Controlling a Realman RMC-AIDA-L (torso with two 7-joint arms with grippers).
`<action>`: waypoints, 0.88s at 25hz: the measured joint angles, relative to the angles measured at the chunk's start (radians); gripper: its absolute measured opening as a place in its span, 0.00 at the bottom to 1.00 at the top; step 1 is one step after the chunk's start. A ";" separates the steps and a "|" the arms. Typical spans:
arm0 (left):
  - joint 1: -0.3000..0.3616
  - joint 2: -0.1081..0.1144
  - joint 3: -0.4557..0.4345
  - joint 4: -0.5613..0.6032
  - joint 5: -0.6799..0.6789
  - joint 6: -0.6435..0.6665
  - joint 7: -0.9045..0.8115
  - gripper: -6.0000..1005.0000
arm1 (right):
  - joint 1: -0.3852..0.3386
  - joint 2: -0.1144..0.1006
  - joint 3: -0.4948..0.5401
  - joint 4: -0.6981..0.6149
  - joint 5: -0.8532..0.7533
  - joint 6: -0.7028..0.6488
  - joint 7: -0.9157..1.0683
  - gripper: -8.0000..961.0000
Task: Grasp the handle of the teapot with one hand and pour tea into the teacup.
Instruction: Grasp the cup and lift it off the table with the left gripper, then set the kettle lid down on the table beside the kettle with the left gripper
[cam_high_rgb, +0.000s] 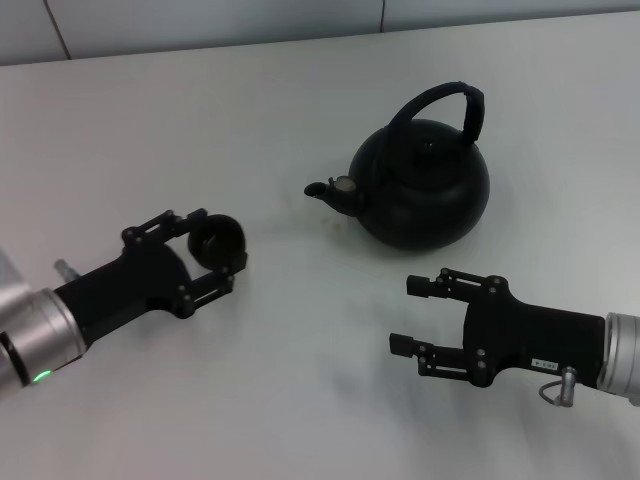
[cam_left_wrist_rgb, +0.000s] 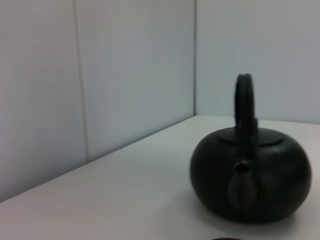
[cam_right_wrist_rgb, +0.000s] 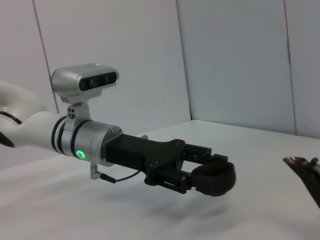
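The large matte-black teapot (cam_high_rgb: 425, 190) stands on the white table to the right of centre. Its arched black handle (cam_high_rgb: 450, 100) is upright and its short spout (cam_high_rgb: 335, 188) points left. It also shows in the left wrist view (cam_left_wrist_rgb: 260, 185), spout facing the camera, with the handle (cam_left_wrist_rgb: 245, 105) seen edge-on. My left gripper (cam_high_rgb: 220, 243) is shut on the tiny dark teacup (cam_high_rgb: 214, 237), left of the spout and apart from it. The right wrist view shows the left gripper (cam_right_wrist_rgb: 216, 176) holding the teacup (cam_right_wrist_rgb: 215, 181) a little above the table. My right gripper (cam_high_rgb: 411, 316) is open and empty, in front of the teapot.
The white table (cam_high_rgb: 300, 400) runs back to a pale panelled wall (cam_high_rgb: 200, 20). The tip of the teapot's spout (cam_right_wrist_rgb: 302, 167) shows at the edge of the right wrist view.
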 joint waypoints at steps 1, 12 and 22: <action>-0.018 -0.001 0.005 -0.018 0.000 -0.010 0.000 0.70 | -0.004 0.000 0.000 0.000 0.000 0.000 0.000 0.77; -0.076 -0.006 0.034 -0.096 0.002 -0.091 0.053 0.71 | -0.018 -0.001 0.002 0.000 0.001 -0.012 0.000 0.77; -0.090 -0.006 0.028 -0.109 0.002 -0.127 0.054 0.71 | -0.020 -0.002 0.001 0.000 0.001 -0.013 0.000 0.77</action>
